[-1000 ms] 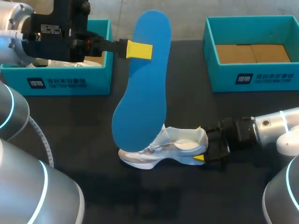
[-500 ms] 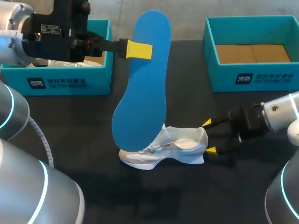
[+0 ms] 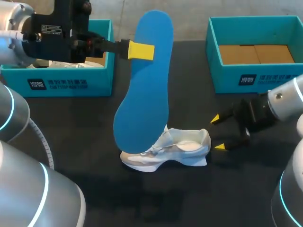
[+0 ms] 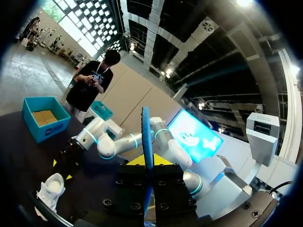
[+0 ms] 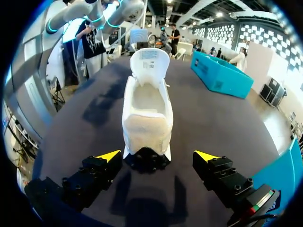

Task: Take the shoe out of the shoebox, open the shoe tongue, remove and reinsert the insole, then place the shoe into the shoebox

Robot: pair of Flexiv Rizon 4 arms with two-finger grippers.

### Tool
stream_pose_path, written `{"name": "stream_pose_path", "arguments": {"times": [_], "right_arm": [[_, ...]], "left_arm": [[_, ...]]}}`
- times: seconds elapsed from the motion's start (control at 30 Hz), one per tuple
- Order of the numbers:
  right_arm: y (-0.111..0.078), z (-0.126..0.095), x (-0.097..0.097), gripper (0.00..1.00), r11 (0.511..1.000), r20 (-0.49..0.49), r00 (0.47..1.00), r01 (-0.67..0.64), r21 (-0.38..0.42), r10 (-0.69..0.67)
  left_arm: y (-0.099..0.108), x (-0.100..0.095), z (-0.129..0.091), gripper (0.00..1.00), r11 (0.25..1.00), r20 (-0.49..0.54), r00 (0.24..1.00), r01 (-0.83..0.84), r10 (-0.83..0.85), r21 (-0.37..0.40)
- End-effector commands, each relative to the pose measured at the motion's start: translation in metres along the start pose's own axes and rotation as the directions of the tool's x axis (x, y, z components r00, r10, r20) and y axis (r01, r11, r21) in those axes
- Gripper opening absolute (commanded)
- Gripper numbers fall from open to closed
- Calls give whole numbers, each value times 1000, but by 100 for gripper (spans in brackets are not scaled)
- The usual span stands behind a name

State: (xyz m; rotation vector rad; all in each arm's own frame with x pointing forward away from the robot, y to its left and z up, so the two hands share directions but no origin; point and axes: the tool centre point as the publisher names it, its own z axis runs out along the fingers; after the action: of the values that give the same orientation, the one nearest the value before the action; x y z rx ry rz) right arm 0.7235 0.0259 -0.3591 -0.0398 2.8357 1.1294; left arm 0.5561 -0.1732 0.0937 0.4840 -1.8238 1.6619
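Holds blue insole [image 3: 144, 90] upright, clamped in left tool [image 3: 141, 50], above white shoe [image 3: 177, 149] on counter [image 3: 85, 142]; hovers right tool [image 3: 218, 133], spread apart, just off heel

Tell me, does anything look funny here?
Yes: the blue insole is out of the white shoe, held upright in the air by the left tool. The shoe stands on the table.

Shoe [image 3: 165, 151] sits on the table [image 3: 142, 198]. Insole [image 3: 144, 80] stands over its toe end, pinched up high by the left gripper [image 3: 140, 50], which comes in from behind-left of the shoe. Right gripper [image 3: 218, 133] sits just right of the shoe's heel, not touching. Left box [image 3: 57, 82] behind-left of the shoe, right box [image 3: 255, 78] behind-right.
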Motion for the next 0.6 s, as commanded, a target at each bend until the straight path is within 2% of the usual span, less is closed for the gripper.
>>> {"name": "stream_pose_path", "arguments": {"times": [0.03, 0.33, 0.6], "right_arm": [[17, -4, 8, 100, 966, 9, 1000, 7, 258, -10], [35, 9, 15, 100, 896, 0, 1000, 15, 444, -17], [45, 17, 17, 100, 861, -27, 1000, 15, 508, -2]], "left_arm": [[0, 0, 0, 0, 1000, 0, 1000, 0, 0, -1], [0, 0, 0, 0, 1000, 0, 1000, 0, 0, -1], [0, 0, 0, 0, 1000, 0, 1000, 0, 0, -1]]}}
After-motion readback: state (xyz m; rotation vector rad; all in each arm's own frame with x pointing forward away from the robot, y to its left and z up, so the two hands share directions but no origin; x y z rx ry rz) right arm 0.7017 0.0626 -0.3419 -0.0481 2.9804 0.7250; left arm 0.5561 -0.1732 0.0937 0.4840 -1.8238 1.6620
